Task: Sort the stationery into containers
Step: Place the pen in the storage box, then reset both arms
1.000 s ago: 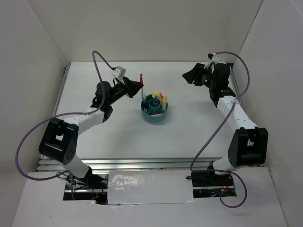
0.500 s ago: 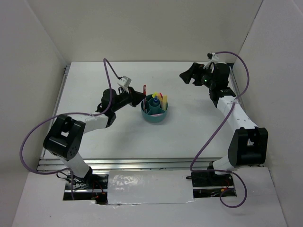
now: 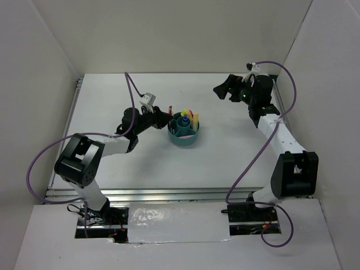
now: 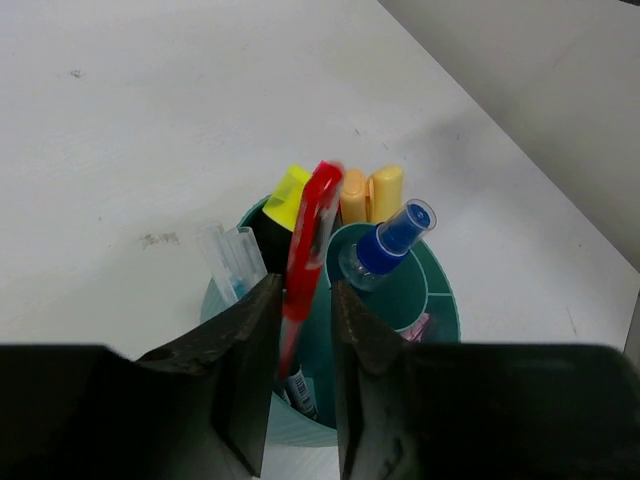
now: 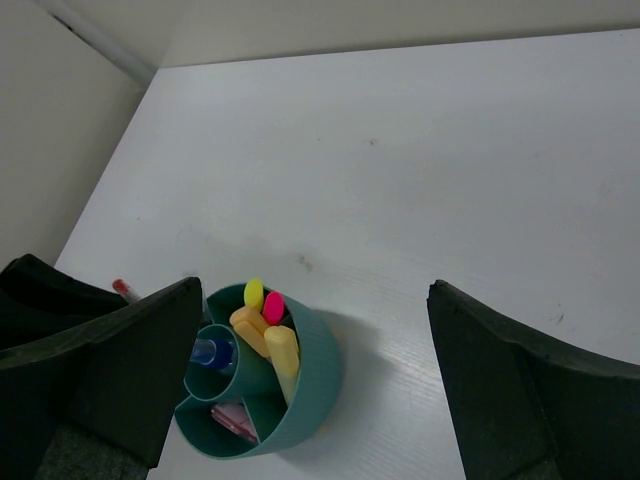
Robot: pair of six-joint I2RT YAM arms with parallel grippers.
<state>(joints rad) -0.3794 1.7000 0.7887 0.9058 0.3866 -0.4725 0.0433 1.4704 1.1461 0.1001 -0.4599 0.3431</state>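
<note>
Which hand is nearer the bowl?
Left. The left hand is at the bowl rim, letting go of a red pen; the right hand hangs open, well clear of it.

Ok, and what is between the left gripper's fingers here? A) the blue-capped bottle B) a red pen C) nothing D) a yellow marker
B: the left wrist view shows the red pen loose between the left gripper's opening fingers over the teal organiser, while the blue-capped bottle stands in its central cup.
</note>
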